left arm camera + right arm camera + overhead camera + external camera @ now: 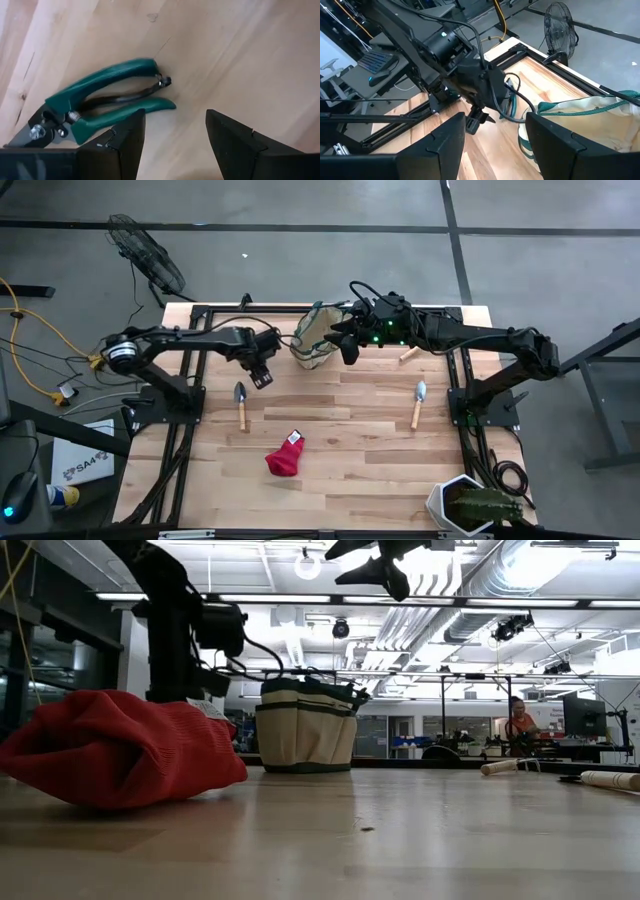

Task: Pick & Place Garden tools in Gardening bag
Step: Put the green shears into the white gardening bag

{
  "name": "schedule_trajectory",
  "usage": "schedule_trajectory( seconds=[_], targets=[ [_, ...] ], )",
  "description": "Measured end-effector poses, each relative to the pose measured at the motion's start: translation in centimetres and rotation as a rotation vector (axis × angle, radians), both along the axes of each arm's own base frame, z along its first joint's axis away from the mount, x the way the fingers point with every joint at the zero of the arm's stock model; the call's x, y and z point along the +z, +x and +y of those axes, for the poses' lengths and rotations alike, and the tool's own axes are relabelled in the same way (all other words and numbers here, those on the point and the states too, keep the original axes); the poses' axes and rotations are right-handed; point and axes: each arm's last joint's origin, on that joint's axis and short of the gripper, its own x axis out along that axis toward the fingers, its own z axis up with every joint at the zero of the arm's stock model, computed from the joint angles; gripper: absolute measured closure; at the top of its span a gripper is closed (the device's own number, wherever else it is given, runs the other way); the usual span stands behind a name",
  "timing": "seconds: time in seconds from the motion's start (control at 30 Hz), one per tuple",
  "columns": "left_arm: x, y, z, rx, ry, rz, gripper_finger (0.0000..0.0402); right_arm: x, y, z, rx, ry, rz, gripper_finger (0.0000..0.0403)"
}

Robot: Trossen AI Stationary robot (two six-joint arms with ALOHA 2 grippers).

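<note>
L arm lining up on shears, R waits over bag.
High: gardening bag far-centre on bench; right end effector open, empty beside it. L wrist: left end effector open just off pruning shears; centre over both handles before closing.

Overhead camera looks straight down; table-level camera faces the gardening bag, shared with it.

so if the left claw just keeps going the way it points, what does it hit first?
Probably bare table. The open left claw points down at the wood, with the green-handled pruning shears lying just to one side of its line; depth is unclear, so one finger could clip a handle.
</note>
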Motion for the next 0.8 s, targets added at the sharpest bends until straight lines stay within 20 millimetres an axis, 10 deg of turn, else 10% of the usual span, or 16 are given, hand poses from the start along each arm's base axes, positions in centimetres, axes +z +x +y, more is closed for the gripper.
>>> schedule_trajectory(
  seconds=[0.8],
  targets=[
    [-2.6, 1.3, 1.2, 0.031, 0.032, 0.031, 0.0200, 0.1, 0.0, 0.0, -0.025, 0.070, -0.023, 0.0203]
  ],
)
